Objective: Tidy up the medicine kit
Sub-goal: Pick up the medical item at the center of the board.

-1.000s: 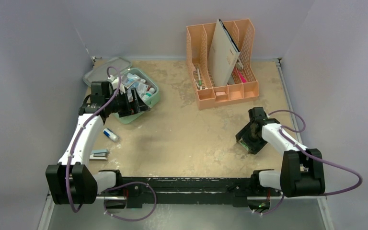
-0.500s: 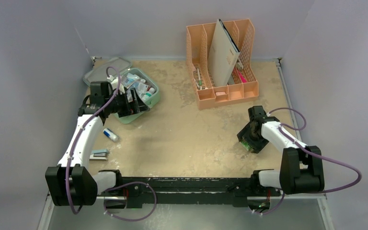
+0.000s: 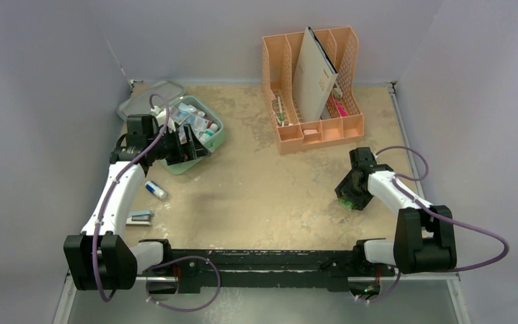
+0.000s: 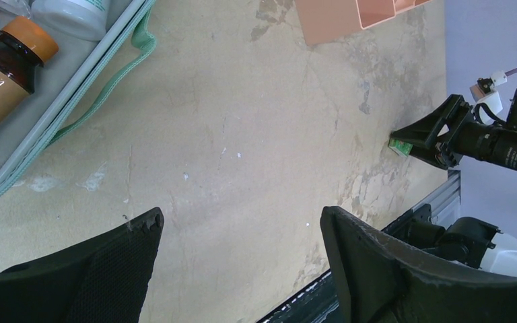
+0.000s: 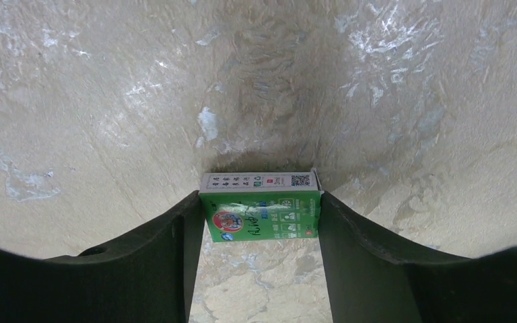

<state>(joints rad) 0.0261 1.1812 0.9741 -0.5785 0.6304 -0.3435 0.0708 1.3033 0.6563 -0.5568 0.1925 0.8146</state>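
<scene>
from above: the medicine kit (image 3: 218, 140) sits at the far left of the counter (image 3: 263, 182), lid (image 3: 150, 98) thrown back, bottles and packets piled inside. my left claw (image 3: 192, 150) hangs over its near corner. my right claw (image 3: 347, 197) is low on the right side of the counter, at a small green box (image 3: 341, 200). a peach file organizer (image 3: 313, 131) stands at the back. a small tube (image 3: 155, 190) and a flat grey item (image 3: 139, 216) lie near my left arm.

left wrist: my left claw (image 4: 239, 229) is spread wide with only bare counter between the fingers. the kit's mint rim (image 4: 118, 81) cuts the upper left corner, and a brown bottle (image 4: 7, 74) with an orange cap lies inside it. far across i see my right claw (image 4: 424, 138) at the green box (image 4: 399, 146).

right wrist: my right claw (image 5: 259, 195) has closed onto the green box (image 5: 259, 212). both fingers (image 5: 148, 256) touch its sides, and it appears to rest on the counter.
</scene>
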